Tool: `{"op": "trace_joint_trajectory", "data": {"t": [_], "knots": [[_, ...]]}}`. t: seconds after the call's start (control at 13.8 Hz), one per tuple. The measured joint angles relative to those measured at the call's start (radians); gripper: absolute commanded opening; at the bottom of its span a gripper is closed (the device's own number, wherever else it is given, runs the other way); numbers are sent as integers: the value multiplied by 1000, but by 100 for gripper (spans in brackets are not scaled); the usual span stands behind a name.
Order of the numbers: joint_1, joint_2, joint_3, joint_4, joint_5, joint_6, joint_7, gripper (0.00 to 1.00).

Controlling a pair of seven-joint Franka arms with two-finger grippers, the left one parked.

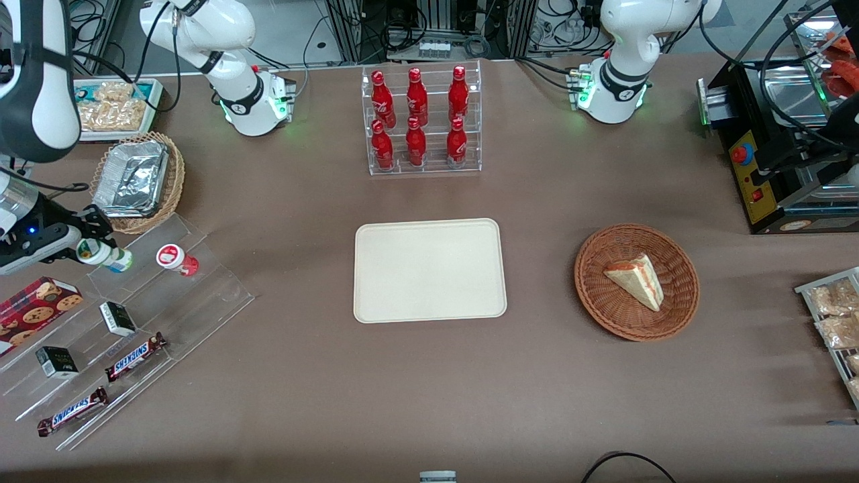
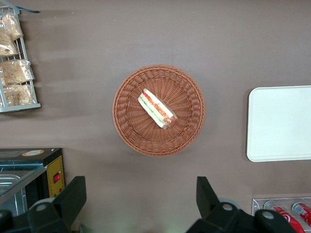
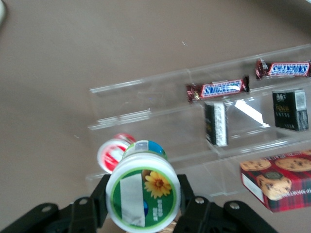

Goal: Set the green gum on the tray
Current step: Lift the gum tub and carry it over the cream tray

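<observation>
The green gum [image 1: 104, 255] is a small white bottle with a green-rimmed lid and green-blue label. My right gripper [image 1: 94, 243] is shut on it above the top step of the clear acrylic stand [image 1: 127, 322], toward the working arm's end of the table. In the right wrist view the gum's lid [image 3: 142, 196] sits between the two black fingers [image 3: 187, 194] of the gripper [image 3: 143, 204]. The like bottle with the red lid [image 1: 176, 259] stands on the middle step, and shows in the wrist view [image 3: 112, 153]. The cream tray [image 1: 429, 270] lies flat at the table's middle, also in the left wrist view [image 2: 279, 124].
The stand holds Snickers bars [image 1: 134, 356], small dark boxes [image 1: 118, 318] and a cookie box [image 1: 37, 305]. A wicker basket with a foil pan [image 1: 137, 180] is close by. A rack of red bottles [image 1: 420, 119] stands farther back. A basket with a sandwich [image 1: 636, 282] lies toward the parked arm.
</observation>
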Motion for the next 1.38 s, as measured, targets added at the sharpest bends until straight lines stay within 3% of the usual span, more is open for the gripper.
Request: {"op": "trace_joint_trajectory", "data": {"t": [0.44, 0.87, 1.38], "knots": [[331, 56, 26, 149, 11, -115, 507, 0], [628, 255, 28, 292, 11, -107, 1007, 0], [824, 519, 25, 351, -5, 146, 1401, 0]]}}
